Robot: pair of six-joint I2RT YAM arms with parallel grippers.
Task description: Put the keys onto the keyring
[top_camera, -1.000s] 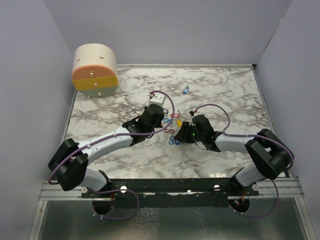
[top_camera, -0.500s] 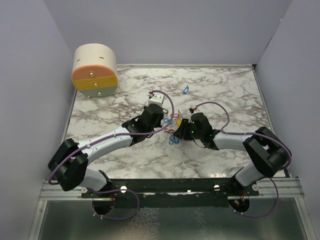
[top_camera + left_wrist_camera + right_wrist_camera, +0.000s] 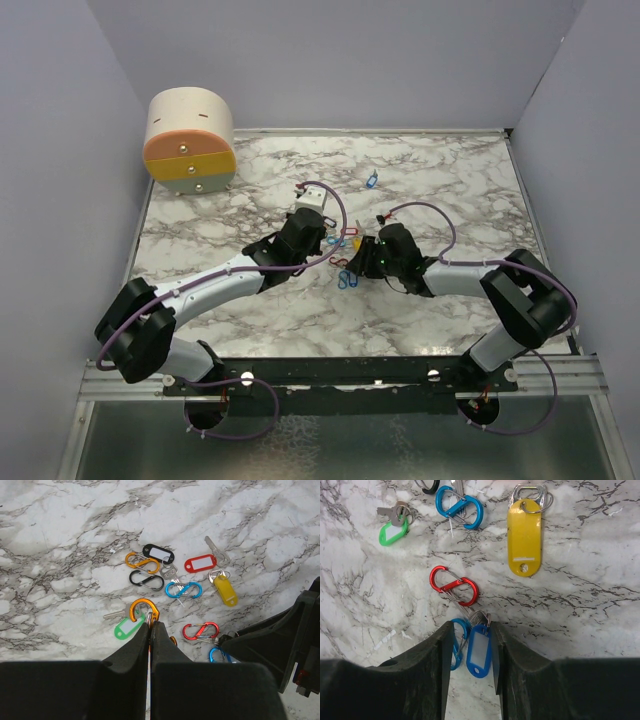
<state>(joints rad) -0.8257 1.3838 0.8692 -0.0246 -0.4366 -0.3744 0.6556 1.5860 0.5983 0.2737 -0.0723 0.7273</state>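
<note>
Small solid plastic key tags (image 3: 348, 236) lie clustered mid-table on the white marble tabletop (image 3: 450, 180).
The left gripper (image 3: 151, 625) clenches an orange S-shaped metal clip (image 3: 143, 610) beside the green plastic key tag (image 3: 126, 629). The right gripper (image 3: 471, 626), closing, straddles the blue plastic key tag (image 3: 479, 652). The red tag (image 3: 200, 563) and yellow tag (image 3: 225, 590) lie beyond.

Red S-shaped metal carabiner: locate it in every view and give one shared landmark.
Top external: red S-shaped metal carabiner, tiny, just below picture centre.
Left wrist: carabiner lower right of centre.
Right wrist: carabiner left of centre.
Shared landmark: yellow plastic key tag, near it in both wrist views.
</note>
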